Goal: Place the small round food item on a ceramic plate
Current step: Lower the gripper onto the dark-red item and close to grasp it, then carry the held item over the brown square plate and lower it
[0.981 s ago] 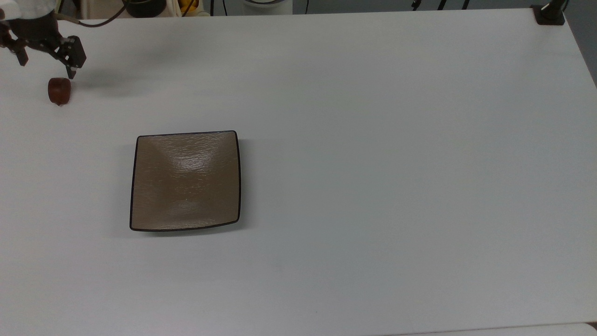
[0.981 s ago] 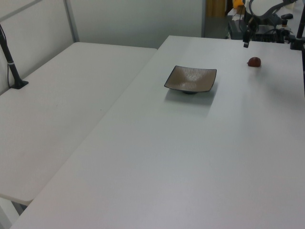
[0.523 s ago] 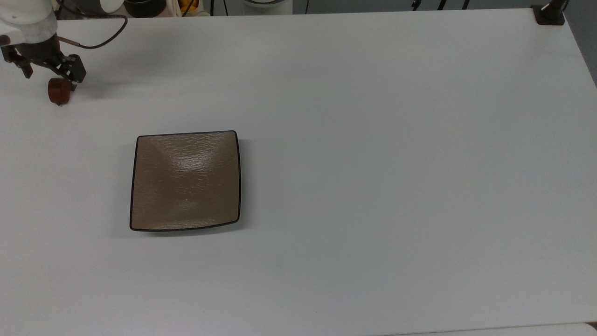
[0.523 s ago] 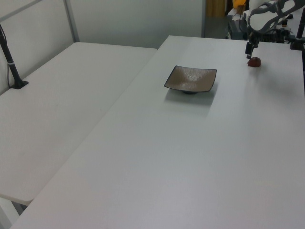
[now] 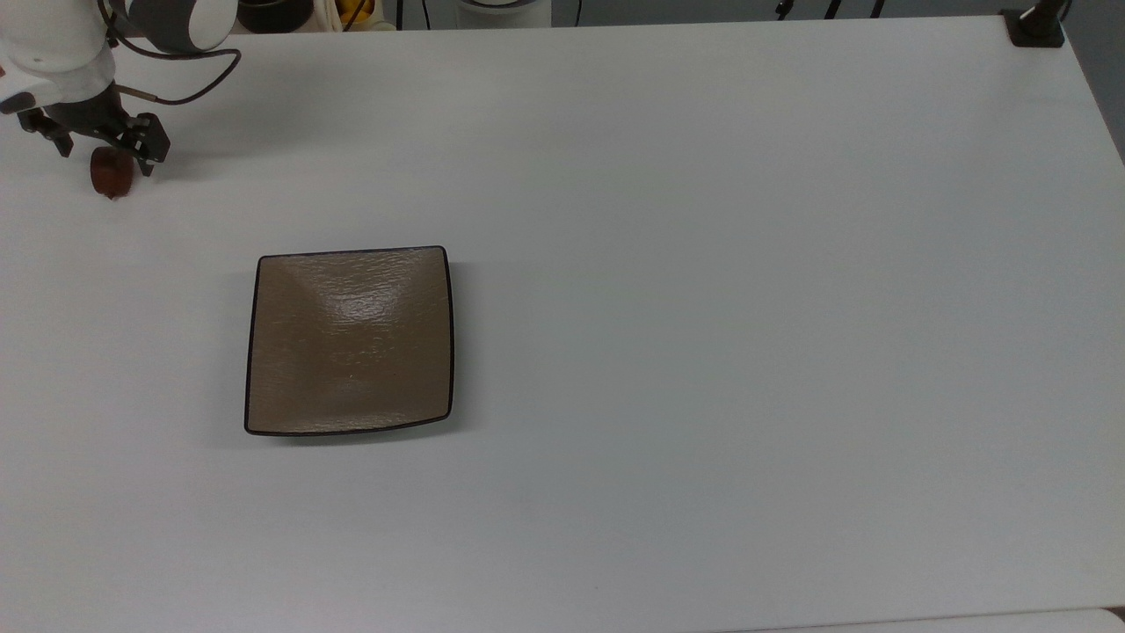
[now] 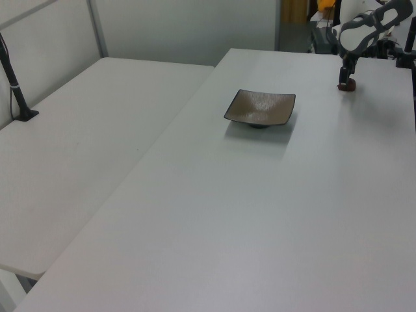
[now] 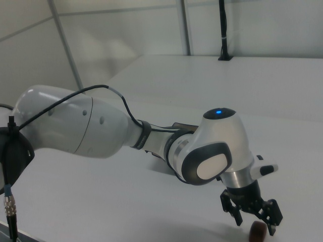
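The small round food item (image 5: 111,178), a reddish-brown glossy lump, lies on the white table near the top view's upper left corner. My gripper (image 5: 105,156) is low over it and open, one finger on each side of the lump. In the left view the food item (image 6: 348,86) sits at the far right under the gripper (image 6: 346,77). In the right view the open gripper (image 7: 255,224) hovers just over the food item (image 7: 258,233). The ceramic plate (image 5: 350,341), square, tan-brown with a dark rim, rests empty some way off, and it also appears in the left view as the plate (image 6: 260,107).
The white table (image 5: 703,264) stretches wide to the top view's right. A black post base (image 5: 1035,26) stands at its far right corner. A second table (image 6: 78,149) adjoins in the left view's left, with a black stand (image 6: 19,97) on it.
The gripper has come down from above and behind the food item until its open fingers straddle it. The food item and plate have not moved.
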Controlling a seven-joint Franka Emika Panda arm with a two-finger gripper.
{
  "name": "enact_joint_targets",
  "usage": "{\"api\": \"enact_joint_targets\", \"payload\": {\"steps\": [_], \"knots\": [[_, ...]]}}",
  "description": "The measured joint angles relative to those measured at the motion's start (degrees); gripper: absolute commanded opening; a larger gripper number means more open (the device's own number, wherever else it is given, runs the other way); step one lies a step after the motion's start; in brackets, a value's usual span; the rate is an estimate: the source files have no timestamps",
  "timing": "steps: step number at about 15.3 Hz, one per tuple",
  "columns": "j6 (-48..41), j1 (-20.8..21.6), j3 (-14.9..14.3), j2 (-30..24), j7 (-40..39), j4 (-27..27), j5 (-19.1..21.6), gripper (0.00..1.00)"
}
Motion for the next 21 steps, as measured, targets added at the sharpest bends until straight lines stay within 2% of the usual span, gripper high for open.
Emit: {"api": "enact_joint_targets", "payload": {"steps": [1, 4, 5, 6, 14, 17, 21], "knots": [[0.00, -0.03, 0.03, 0.25, -0.18, 0.00, -0.10, 0.68], [0.00, -0.04, 0.10, 0.70, -0.27, 0.00, -0.18, 0.24], [0.00, -0.06, 0.10, 0.78, -0.29, 0.01, -0.18, 0.15], [0.00, -0.10, 0.10, 0.81, -0.37, 0.01, -0.18, 0.11], [0.00, -0.16, 0.59, 0.73, -0.64, 0.64, -0.19, 0.12], [-0.23, -0.14, 1.60, -0.36, -0.63, 1.62, -0.18, 0.12], [-11.21, -0.03, 4.29, -3.03, -0.25, 6.99, 0.77, 0.12]]}}
